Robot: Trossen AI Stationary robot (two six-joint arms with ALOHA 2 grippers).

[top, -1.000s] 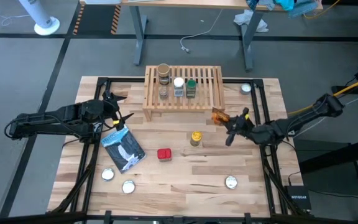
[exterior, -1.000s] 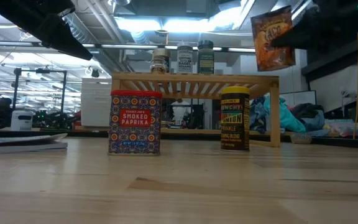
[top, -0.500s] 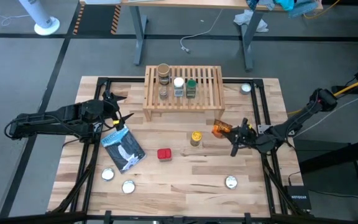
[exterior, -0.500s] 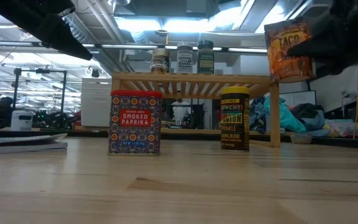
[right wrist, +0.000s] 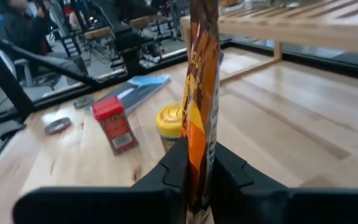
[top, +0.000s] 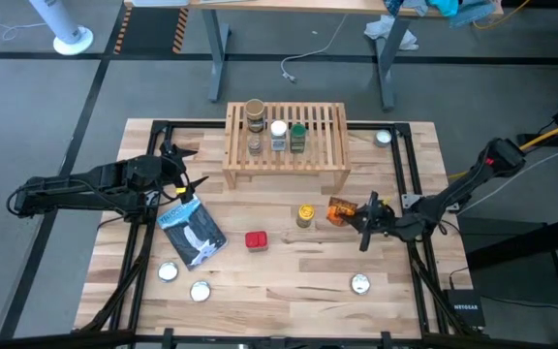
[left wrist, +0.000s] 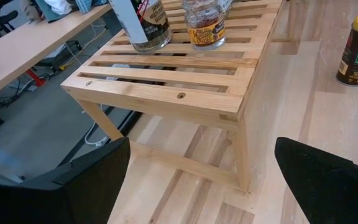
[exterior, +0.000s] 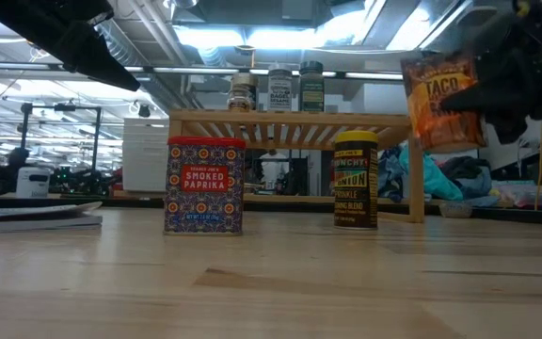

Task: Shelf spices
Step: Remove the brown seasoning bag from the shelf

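Observation:
The orange packet (top: 340,208) hangs in the air in front of the shelf's right end, in my right gripper (top: 364,219), which is shut on it. It also shows in the low view as the packet (exterior: 443,99). The light-wood shelf (top: 286,145) carries the tan-lidded jar (top: 254,109), the clear jar (top: 255,143), the white-lidded jar (top: 278,129) and the green-lidded jar (top: 298,132). The yellow-lidded jar (top: 305,214) and the red tin (top: 256,239) stand upright on the table. My left gripper (top: 184,184) waits open left of the shelf. My right gripper pinches the orange packet between its two fingers (right wrist: 229,171), on the packet's edge (right wrist: 196,163) that faces the table's right. The fingers come roughly level from the right. The packet is lifted clear of the table, and the low view shows it a little tilted.
A dark magazine with a light-blue top (top: 194,231) lies left of the red tin. Silver discs lie at the near left (top: 168,272), beside it (top: 200,290), at the near right (top: 359,284) and at the far right (top: 384,138). Bare wood shows between the shelf and the jars.
My right gripper has carried the orange packet from beside the shelf's right end toward the table's near edge and downward, staying shut on it. The packet now hangs lower and nearer the yellow-lidded jar.

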